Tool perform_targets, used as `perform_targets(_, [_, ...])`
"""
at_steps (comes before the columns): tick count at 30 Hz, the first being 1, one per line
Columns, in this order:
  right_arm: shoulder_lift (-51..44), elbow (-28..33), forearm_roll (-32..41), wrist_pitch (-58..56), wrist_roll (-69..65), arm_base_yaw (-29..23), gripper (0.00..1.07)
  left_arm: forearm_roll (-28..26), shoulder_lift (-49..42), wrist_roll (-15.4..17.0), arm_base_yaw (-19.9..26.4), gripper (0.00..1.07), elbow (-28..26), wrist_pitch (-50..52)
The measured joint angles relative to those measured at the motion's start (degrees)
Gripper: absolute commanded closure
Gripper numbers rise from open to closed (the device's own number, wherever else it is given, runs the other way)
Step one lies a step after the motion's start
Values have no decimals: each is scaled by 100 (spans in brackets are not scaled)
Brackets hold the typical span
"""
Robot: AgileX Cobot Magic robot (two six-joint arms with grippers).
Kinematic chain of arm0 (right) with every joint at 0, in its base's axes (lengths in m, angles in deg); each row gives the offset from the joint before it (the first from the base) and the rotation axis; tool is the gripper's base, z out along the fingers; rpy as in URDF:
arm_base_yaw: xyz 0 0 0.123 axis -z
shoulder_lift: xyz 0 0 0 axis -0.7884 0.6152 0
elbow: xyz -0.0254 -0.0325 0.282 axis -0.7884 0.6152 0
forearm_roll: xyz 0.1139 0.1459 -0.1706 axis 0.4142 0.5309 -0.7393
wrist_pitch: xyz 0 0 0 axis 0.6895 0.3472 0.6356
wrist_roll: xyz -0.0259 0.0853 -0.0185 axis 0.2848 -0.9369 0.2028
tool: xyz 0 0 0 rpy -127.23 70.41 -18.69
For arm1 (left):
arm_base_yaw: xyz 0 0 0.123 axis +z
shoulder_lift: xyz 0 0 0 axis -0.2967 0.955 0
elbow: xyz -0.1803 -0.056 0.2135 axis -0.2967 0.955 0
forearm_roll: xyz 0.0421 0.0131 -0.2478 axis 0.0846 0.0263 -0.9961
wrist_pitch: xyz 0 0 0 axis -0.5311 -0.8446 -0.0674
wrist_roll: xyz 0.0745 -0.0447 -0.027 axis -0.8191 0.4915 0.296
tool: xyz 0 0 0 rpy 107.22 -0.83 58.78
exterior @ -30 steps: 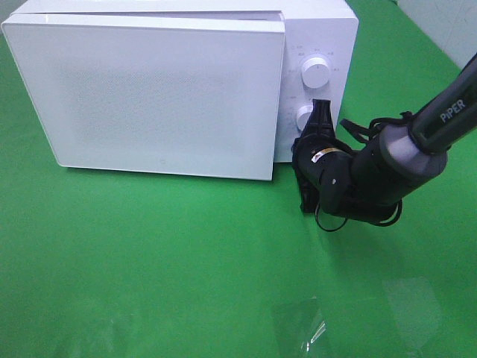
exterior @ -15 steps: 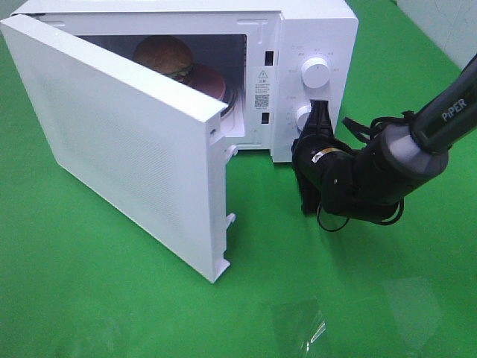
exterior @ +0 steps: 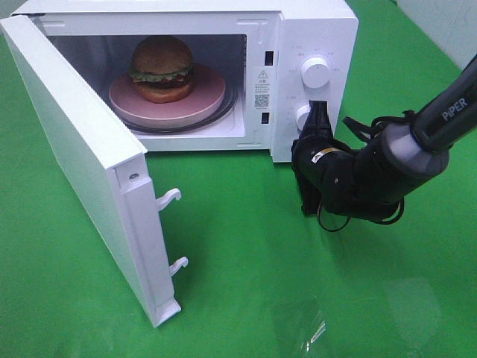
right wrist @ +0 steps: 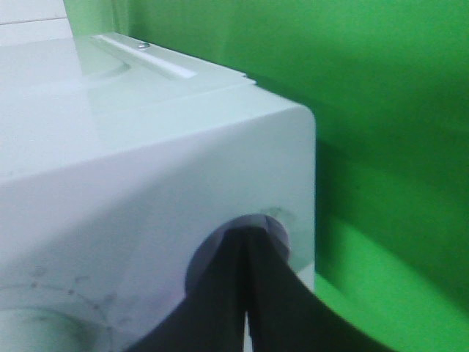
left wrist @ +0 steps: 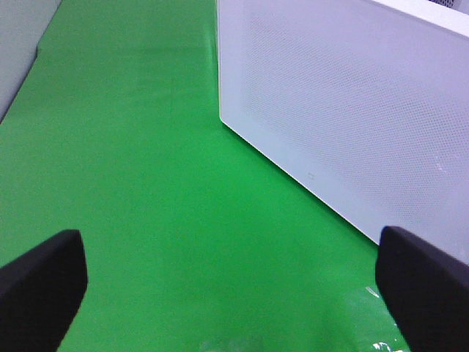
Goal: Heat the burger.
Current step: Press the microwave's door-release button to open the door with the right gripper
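Note:
The burger (exterior: 162, 68), with a golden-brown bun, green lettuce and a brown patty, sits on a pink plate (exterior: 203, 104) inside the white microwave (exterior: 313, 22). The microwave door (exterior: 74, 164) stands wide open, swung out to the left. My right gripper (exterior: 319, 112) is shut, with its tips against the lower round button (exterior: 303, 117) on the control panel. The right wrist view shows the closed tips (right wrist: 245, 238) touching that button (right wrist: 277, 224). My left gripper (left wrist: 233, 282) is open and empty over the green cloth, facing the door's outer face (left wrist: 344, 110). It is out of the exterior view.
An upper dial (exterior: 315, 72) sits above the button. The open door reaches toward the front left of the green table (exterior: 246, 246). Two door hooks (exterior: 170, 198) stick out from its edge. A shiny patch (exterior: 305, 328) lies on the cloth at the front.
The microwave door has swung from shut to wide open, and the burger on its plate now shows. My right gripper has stayed at the lower button.

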Motion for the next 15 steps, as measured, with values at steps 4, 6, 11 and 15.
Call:
perform_targets(4, [-11, 0, -69, -69, 0, 34, 107, 0, 0, 0, 0, 7, 0, 0])
perform_targets(6, [-11, 0, -103, -97, 0, 40, 107, 0, 0, 0, 0, 7, 0, 0])
perform_targets(11, [-74, 46, -149, -115, 0, 46, 107, 0, 0, 0, 0, 7, 0, 0])
perform_targets(15, [-281, 269, -241, -69, 0, 40, 107, 0, 0, 0, 0, 7, 0, 0])
